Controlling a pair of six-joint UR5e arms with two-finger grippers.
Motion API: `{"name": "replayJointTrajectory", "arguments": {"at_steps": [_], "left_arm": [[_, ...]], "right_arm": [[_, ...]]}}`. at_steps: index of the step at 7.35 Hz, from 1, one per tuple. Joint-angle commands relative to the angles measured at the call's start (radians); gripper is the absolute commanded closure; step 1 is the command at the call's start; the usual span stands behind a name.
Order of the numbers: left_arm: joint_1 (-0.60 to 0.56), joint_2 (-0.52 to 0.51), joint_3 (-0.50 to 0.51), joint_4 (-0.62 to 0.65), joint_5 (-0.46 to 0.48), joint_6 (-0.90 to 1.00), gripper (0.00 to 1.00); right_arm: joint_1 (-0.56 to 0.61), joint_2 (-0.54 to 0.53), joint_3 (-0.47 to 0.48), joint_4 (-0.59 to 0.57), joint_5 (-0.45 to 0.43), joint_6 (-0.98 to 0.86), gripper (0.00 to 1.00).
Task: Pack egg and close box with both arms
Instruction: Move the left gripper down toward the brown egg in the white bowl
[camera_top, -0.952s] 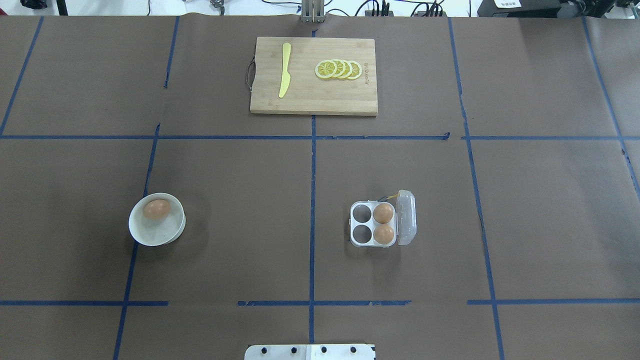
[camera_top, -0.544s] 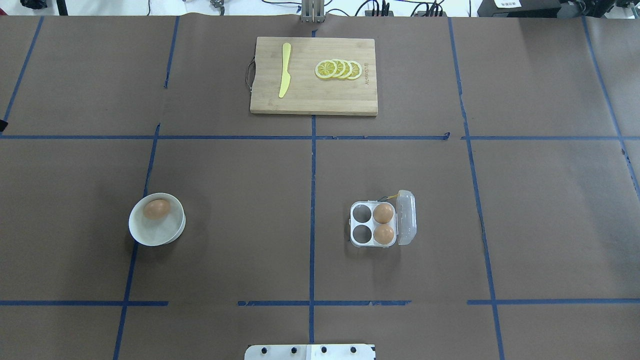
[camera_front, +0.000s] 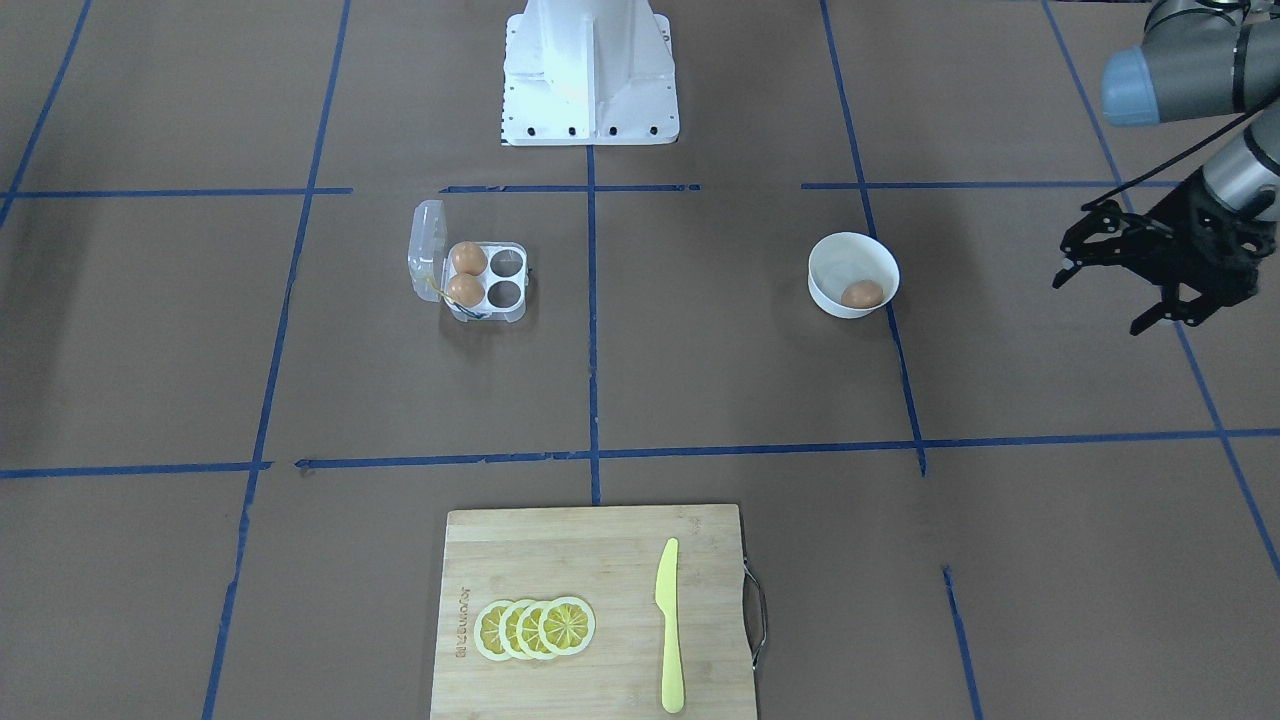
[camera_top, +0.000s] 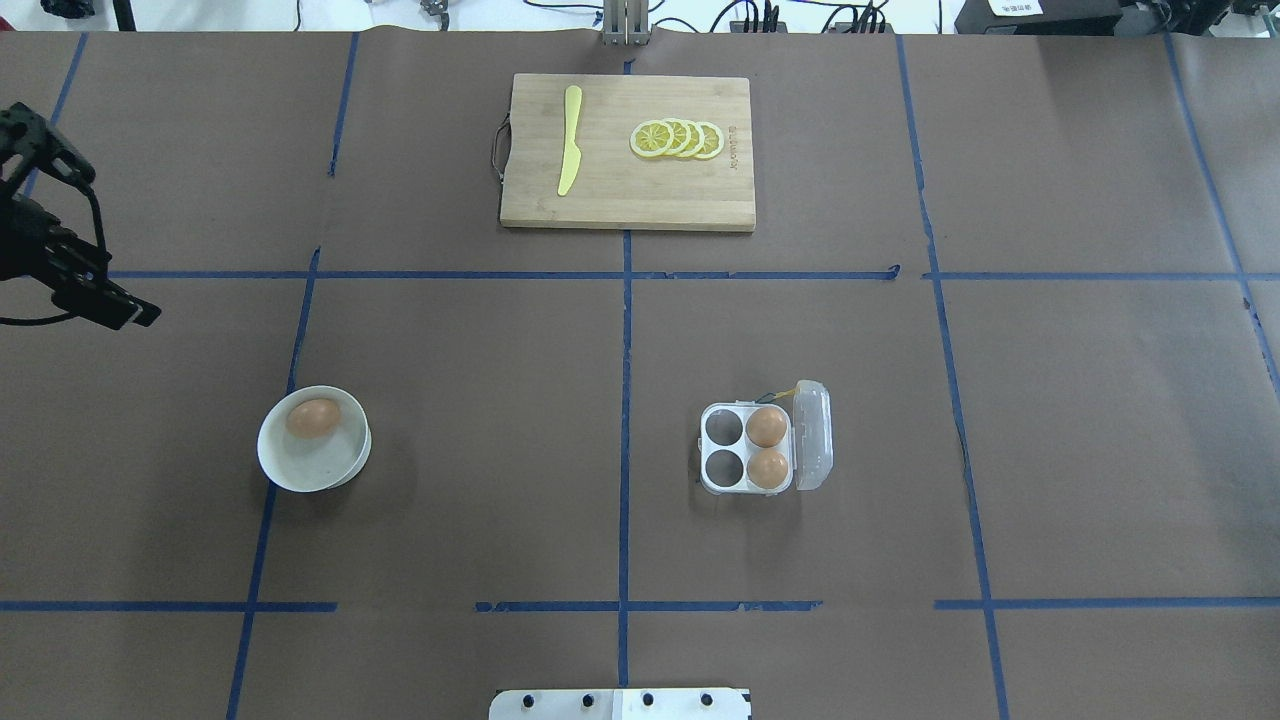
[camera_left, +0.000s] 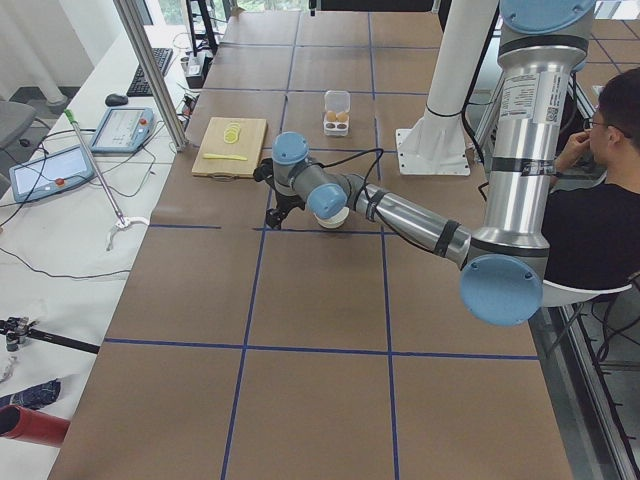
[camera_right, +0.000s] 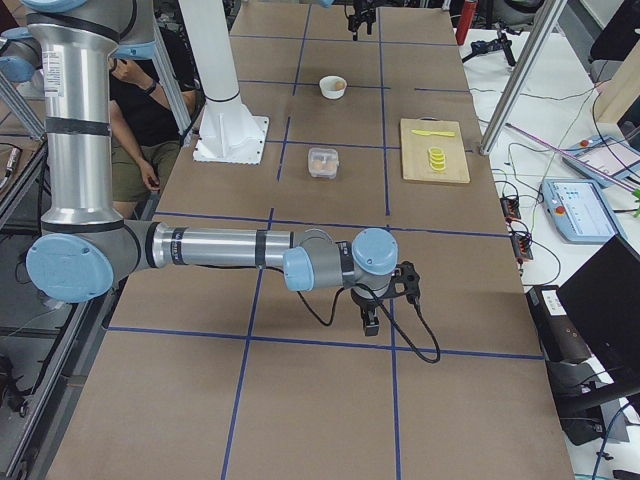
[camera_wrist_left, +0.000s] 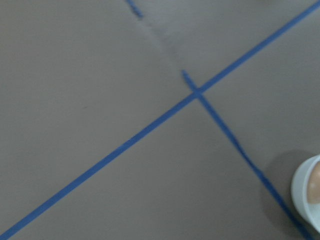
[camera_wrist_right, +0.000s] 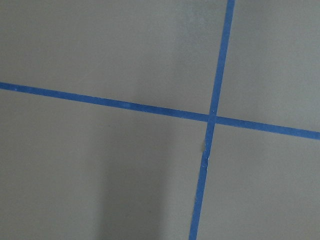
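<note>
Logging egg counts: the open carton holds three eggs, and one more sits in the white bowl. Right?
No. The carton holds two eggs, not three; the overhead view shows its other two cells empty. It is open, and one egg sits in the white bowl.

A wooden cutting board (camera_top: 620, 205) lies flat on the brown paper-covered surface (camera_top: 450, 400), which blue tape lines (camera_top: 625, 400) cross. On the board, a yellow plastic knife (camera_top: 570, 140) lies near the handle end. Overlapping lemon slices (camera_top: 678, 138) sit beside it, not touching. In the overhead view, a round white bowl (camera_top: 312, 465) stands well apart from the board, below and left of it.
</note>
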Motion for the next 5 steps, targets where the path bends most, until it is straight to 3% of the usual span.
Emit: {"name": "replayJointTrajectory", "arguments": {"at_steps": [1, 3, 4, 5], "left_arm": [[0.163, -0.004, -0.088, -0.008, 0.206, 0.000, 0.00], [0.312, -0.004, -0.136, -0.005, 0.419, 0.000, 0.00], [0.366, -0.004, -0.132, 0.001, 0.488, 0.000, 0.01], [0.385, -0.001, -0.123, 0.012, 0.500, -0.006, 0.01]], "right_arm": [[0.000, -0.005, -0.001, 0.006, 0.000, 0.000, 0.00], [0.000, -0.007, -0.007, 0.008, 0.002, 0.000, 0.00], [0.000, -0.007, -0.009, 0.008, 0.000, 0.000, 0.00], [0.000, -0.007, -0.012, 0.008, 0.000, 0.000, 0.00]]}}
